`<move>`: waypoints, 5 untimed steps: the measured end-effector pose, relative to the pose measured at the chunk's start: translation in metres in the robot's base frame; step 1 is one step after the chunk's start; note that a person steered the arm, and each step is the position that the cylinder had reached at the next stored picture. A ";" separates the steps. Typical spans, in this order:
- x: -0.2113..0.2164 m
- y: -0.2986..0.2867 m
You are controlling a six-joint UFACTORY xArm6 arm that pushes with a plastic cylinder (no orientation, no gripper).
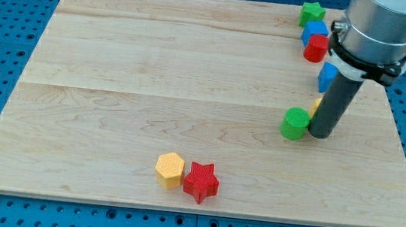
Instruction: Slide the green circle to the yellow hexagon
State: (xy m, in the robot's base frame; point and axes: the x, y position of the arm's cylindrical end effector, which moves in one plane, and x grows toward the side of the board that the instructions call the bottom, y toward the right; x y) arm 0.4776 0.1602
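Nearest the view's bottom edge of the wooden board (117, 67) sit two blocks touching each other: one yellow hexagon (170, 169) and, on its right, one red star (201, 181). Well apart from them, up toward the view's right, lies the one green circle (294, 123). My tip (319, 133) rests on the board just beside that circle, on its right side, touching or nearly so. There is no gripper here to open or close; the arm ends in a plain dark rod (334, 103) beneath a grey cylinder (382, 26). A sliver of a second yellow block (316, 106) peeks out behind the rod, its shape hidden. Farther back come two blue blocks, one (327, 77) partly hidden by the rod, the other (314, 31) near the top edge. A red cylinder-like block (316, 47) touches that upper blue one. Farthest off is one green star (312, 14).
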 end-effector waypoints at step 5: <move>-0.036 -0.108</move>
State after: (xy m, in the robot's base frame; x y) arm 0.4414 0.0523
